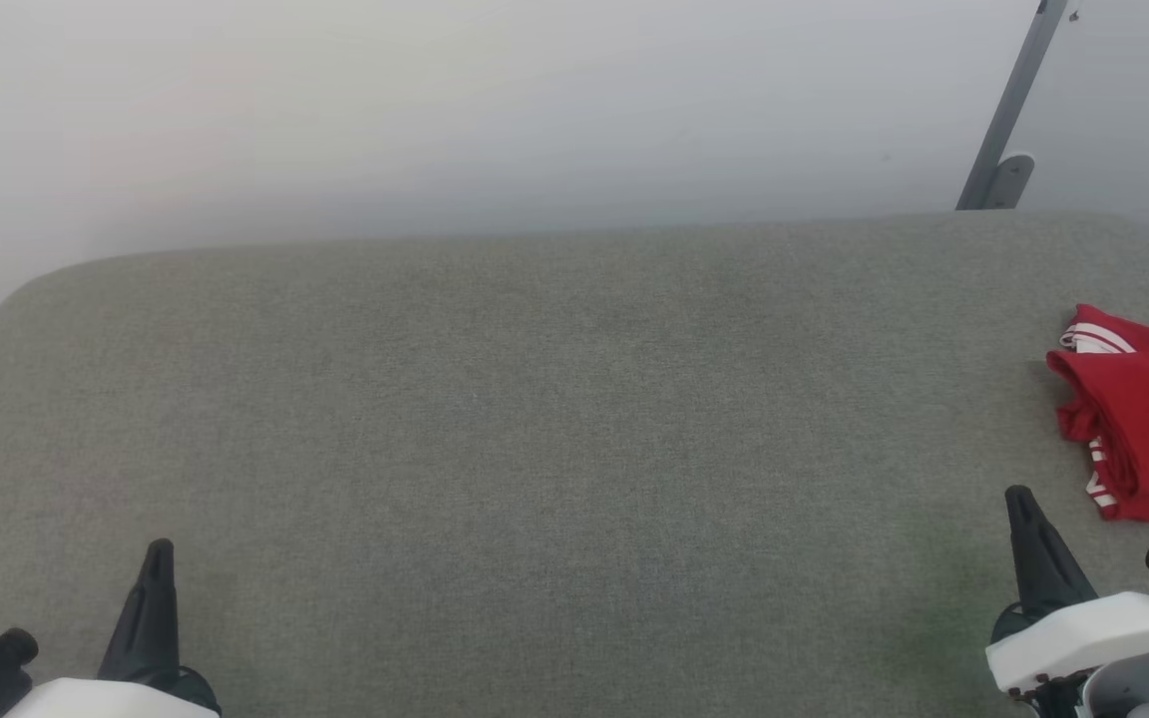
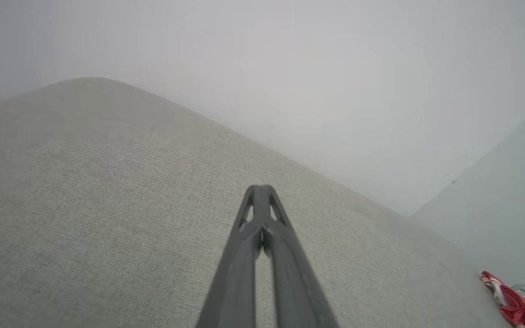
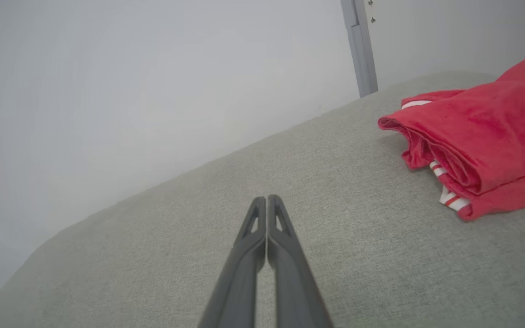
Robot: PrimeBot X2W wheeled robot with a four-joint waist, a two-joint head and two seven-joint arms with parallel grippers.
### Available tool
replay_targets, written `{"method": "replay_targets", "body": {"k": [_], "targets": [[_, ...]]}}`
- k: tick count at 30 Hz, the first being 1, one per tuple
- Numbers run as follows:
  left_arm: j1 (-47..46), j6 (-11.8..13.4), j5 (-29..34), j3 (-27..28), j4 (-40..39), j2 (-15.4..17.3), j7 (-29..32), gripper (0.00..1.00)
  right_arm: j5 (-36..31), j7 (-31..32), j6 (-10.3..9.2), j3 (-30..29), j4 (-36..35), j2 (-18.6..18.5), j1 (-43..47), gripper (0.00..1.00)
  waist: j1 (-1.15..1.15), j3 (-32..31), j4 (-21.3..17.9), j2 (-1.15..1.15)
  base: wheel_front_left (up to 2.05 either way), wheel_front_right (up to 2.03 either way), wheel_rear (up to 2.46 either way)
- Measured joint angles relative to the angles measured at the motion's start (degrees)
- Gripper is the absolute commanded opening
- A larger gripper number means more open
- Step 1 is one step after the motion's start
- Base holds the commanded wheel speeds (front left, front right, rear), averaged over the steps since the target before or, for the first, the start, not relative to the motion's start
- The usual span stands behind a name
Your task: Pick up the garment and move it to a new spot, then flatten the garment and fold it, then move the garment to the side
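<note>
Item: grey woven-fabric surface (image 1: 535,419), rounded far corners, spans middle and lower frame in head view.
On it: one folded red garment (image 1: 1148,419), at right edge of frame, partly cut off. Layers stacked unevenly, white-red striped trim showing along its left side.

The garment (image 3: 476,136) is bright red all over, with thin white and red stripes along its edges. It lies to the right of the right gripper (image 3: 267,198) jaws. That gripper's two fingers are dark grey, almost black, and the shell behind them is white with a tiny green light. The left gripper (image 2: 261,187) has the same dark fingers and a white shell. The soft surface (image 1: 535,449) under and ahead of both jaws is pale grey-green with a fine woven speckle. The wall (image 1: 435,100) beyond the jaws is plain whitish grey. A post (image 1: 1013,100) far ahead of the right jaws is darker grey.
</note>
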Motion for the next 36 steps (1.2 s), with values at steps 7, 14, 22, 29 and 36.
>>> {"method": "replay_targets", "body": {"k": [7,14,22,29,36], "targets": [[-1.1,0.0,-4.8,0.0,0.4,-1.2,1.5,0.0,5.6,1.6,0.0,-0.4,-0.3,0.7,-0.2,0.0,0.0,0.0,0.0,0.0,0.0,0.0,0.0],[-1.9,0.0,-9.4,-0.1,0.8,-2.1,3.1,0.0,11.0,3.1,0.0,-0.8,-0.5,1.6,-0.6,0.0,0.0,0.1,0.1,0.0,0.0,0.0,0.0],[-2.9,0.0,-14.7,-0.1,1.1,-3.2,4.6,0.0,16.6,4.7,-0.03,-1.3,-0.8,2.3,-1.1,0.0,0.0,0.1,0.1,0.0,0.0,0.0,0.0],[-3.5,0.0,-18.6,-0.1,1.4,-4.0,6.1,0.0,21.1,6.1,-0.03,-1.9,-1.1,3.0,-1.2,0.0,0.0,0.2,0.1,0.0,0.0,0.0,0.0],[-4.5,0.0,-22.3,-0.1,1.7,-4.8,7.1,0.0,25.3,7.2,-0.03,-2.2,-1.3,3.6,-1.3,0.0,0.0,0.2,0.2,0.0,0.0,0.0,0.0]]}}
